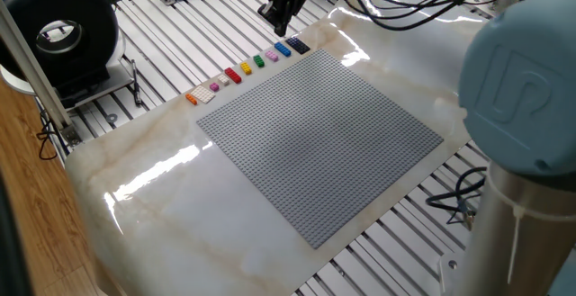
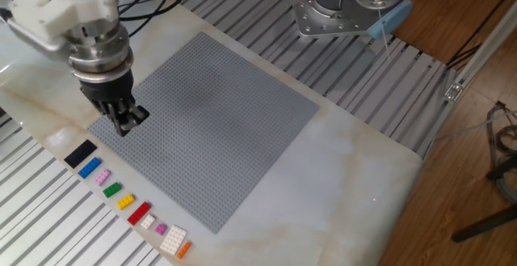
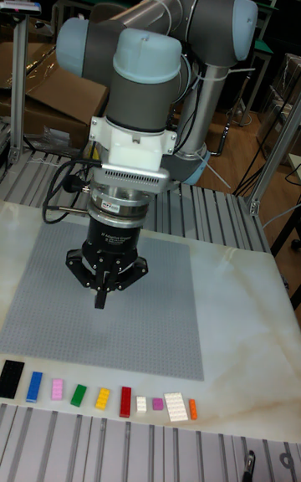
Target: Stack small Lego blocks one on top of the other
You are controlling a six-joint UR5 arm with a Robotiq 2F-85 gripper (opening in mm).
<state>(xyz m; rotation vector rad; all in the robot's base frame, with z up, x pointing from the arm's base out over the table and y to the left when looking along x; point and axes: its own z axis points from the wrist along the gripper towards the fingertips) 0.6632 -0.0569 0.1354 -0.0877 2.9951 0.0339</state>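
Observation:
The small Lego blocks lie unstacked in a row on the marble beside the grey baseplate (image 2: 218, 112). The row runs from dark navy (image 2: 79, 153) through blue (image 2: 90, 168), pink (image 2: 102, 179), green (image 2: 112, 190), yellow (image 2: 125, 202) and red (image 2: 139, 213) to orange (image 2: 183, 250). The tall fixed view shows the same row, navy (image 3: 12, 377) to orange (image 3: 192, 408). My gripper (image 2: 127, 124) hangs over the baseplate's corner near the navy and blue (image 1: 283, 49) end. Its fingers are shut and empty. It appears again, as gripper (image 3: 101, 298) and gripper (image 1: 281, 26).
Two white bricks (image 2: 172, 238) lie among the coloured ones near the orange end. A black round device (image 1: 58, 28) stands at the table's left. Cables (image 1: 423, 13) trail across the back. The arm's base (image 2: 343, 7) sits beyond the baseplate, and its grey elbow (image 1: 522, 89) looms at the right.

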